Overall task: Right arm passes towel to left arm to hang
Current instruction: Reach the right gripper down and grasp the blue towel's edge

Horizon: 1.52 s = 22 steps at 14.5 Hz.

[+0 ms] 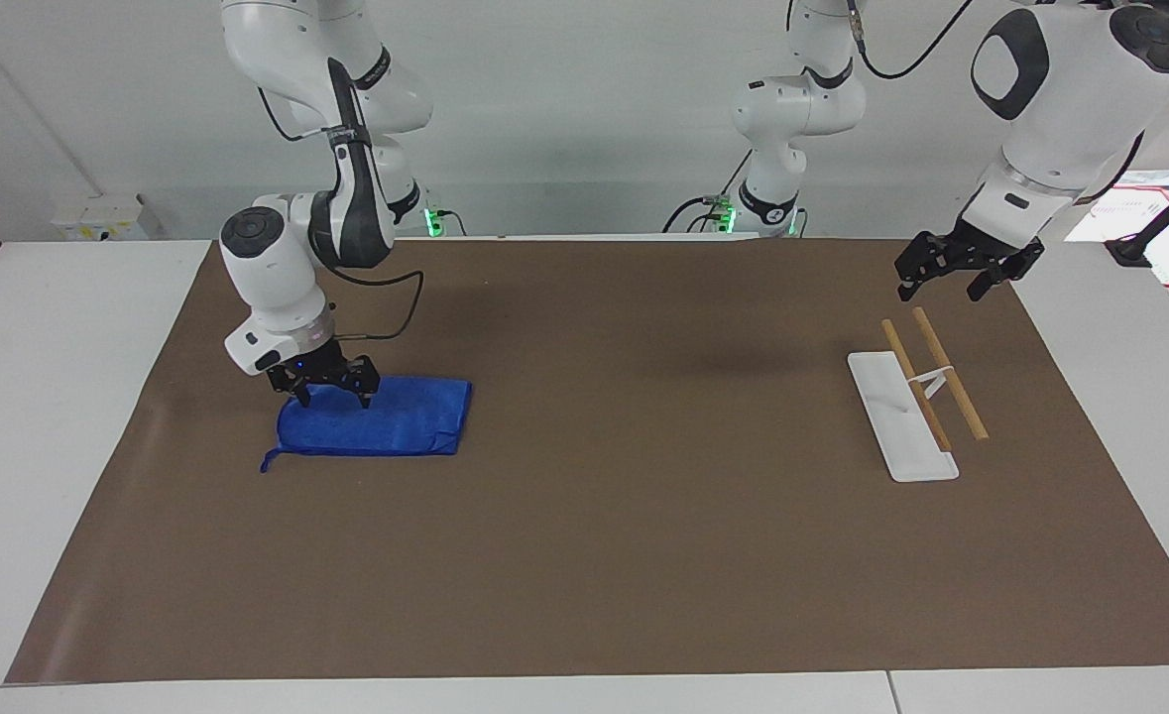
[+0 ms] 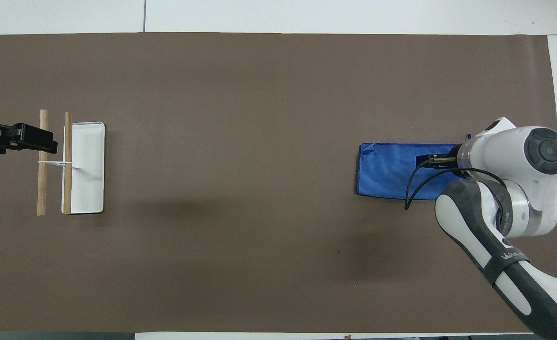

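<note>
the big brown mat (image 1: 643,555) covers most of the white table, and everything here is placed by that mat.

at the right arm's end of the mat lies the soft, bright blue folded towel (image 1: 386,421), flat on the mat, with a little blue cord loop (image 1: 267,462) at its corner. the black claw of the right gripper (image 1: 329,395) with a tiny blue light is down over the towel, toward its loop end. its fingers are spread apart, with the tips just above the cloth, and it is not pinching the towel. the big white right arm (image 1: 292,248) bends down to it.

at the left arm's end of the mat stands the white flat-bottomed rack with two wooden bars (image 1: 916,397). the left gripper (image 1: 941,278), a black claw with no light, hangs in the air near the middle of the mat's short edge. its fingers are spread and hold nothing. the left arm (image 1: 1050,109) waits.
</note>
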Available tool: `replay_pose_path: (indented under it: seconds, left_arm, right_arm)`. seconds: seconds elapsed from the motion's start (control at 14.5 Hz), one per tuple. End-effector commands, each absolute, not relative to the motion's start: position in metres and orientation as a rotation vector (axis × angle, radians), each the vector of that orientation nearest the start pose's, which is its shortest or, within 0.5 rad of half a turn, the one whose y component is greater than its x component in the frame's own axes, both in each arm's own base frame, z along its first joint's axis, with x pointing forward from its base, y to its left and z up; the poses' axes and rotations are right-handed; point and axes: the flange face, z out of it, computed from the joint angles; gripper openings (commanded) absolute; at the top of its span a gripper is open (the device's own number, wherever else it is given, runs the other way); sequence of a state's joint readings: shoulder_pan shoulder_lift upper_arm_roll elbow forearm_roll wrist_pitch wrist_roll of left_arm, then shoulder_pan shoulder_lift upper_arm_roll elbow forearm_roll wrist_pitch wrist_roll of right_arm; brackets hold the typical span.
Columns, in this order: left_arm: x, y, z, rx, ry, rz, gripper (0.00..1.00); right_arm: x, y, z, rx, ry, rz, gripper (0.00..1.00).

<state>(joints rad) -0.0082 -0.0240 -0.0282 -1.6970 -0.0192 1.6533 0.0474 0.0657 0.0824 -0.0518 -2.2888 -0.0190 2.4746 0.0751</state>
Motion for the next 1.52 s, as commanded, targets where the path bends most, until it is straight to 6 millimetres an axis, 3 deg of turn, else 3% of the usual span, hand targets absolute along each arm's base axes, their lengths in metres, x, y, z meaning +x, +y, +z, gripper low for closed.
replay_pose_path:
  seconds: [0.0,0.28,0.48,0.55,0.62,0.97,1.03,1.17,1.31,1.45]
  left_arm:
    - [0.542,-0.023,0.586,-3.133,0.15,0.01,1.0]
    - [0.542,-0.023,0.586,-3.133,0.152,0.01,1.0]
    - [0.542,-0.024,0.586,-3.133,0.152,0.007,1.0]
    - [0.542,-0.024,0.586,-3.133,0.152,0.007,1.0]
    - [0.542,-0.025,0.586,-3.133,0.154,0.007,1.0]
    - [0.543,-0.025,0.587,-3.133,0.152,0.002,1.0]
    - [0.543,-0.025,0.587,-3.133,0.152,0.002,1.0]
    - [0.543,-0.025,0.587,-3.133,0.152,0.002,1.0]
    - [0.543,-0.025,0.587,-3.133,0.152,0.002,1.0]
    - [0.543,-0.025,0.587,-3.133,0.154,0.002,1.0]
  right_arm:
    - [0.525,0.009,0.311,-3.131,0.137,-0.195,1.0]
    - [0.526,0.01,0.284,-3.133,0.154,-0.179,1.0]
    - [0.516,0.009,0.275,-3.138,0.115,-0.15,1.0]
    - [0.513,0.009,0.273,-3.141,0.089,-0.136,0.88]
    - [0.513,0.008,0.273,-3.145,-0.011,-0.136,0.01]
    - [0.511,0.011,0.272,-3.145,0.006,-0.102,0.0]
    - [0.512,0.02,0.275,-3.146,0.007,-0.066,0.0]
    - [0.524,0.035,0.304,-3.145,0.036,-0.035,0.0]
    - [0.544,0.047,0.351,-3.145,0.07,0.009,0.0]
    - [0.561,0.075,0.401,-3.102,0.117,0.033,0.0]
